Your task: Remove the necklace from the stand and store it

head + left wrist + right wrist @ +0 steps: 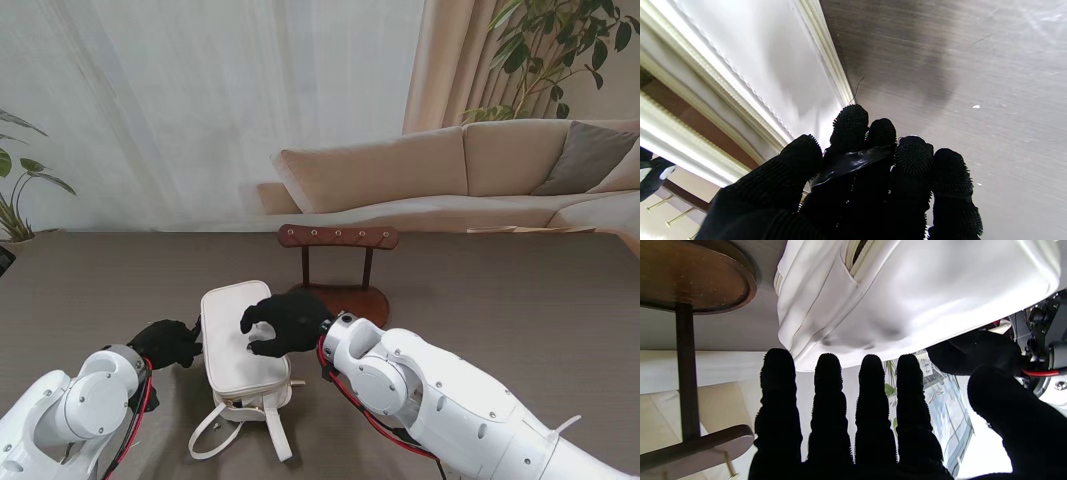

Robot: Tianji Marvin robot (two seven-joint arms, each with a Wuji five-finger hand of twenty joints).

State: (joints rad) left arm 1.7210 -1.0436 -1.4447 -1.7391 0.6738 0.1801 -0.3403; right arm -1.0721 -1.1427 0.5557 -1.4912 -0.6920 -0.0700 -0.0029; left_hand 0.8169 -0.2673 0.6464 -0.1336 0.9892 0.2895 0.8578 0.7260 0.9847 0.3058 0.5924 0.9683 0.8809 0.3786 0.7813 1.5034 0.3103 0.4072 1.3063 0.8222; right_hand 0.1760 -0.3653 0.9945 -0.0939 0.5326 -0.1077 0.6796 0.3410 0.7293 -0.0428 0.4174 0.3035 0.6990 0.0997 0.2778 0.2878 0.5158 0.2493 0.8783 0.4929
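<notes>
Necklace: not discernible in any view; its location cannot be told. Stand [338, 265]: dark wood, crossbar with pegs on two posts over an oval base, centre of table [500, 300], far of the bag; pegs look bare. Bag [243, 350]: white, zipped top, straps [232, 430] trailing toward the near side, just near-left of the stand base.

Right hand [285, 322]: black glove, over the bag's right upper edge, fingers [828, 400] straight and spread, thumb apart, holding nothing. Left hand [168, 343]: black glove, against the bag's left side, fingers [850, 126] bunched together; whether they pinch anything cannot be told.

Sofa [470, 170]: beige, beyond the table.
</notes>
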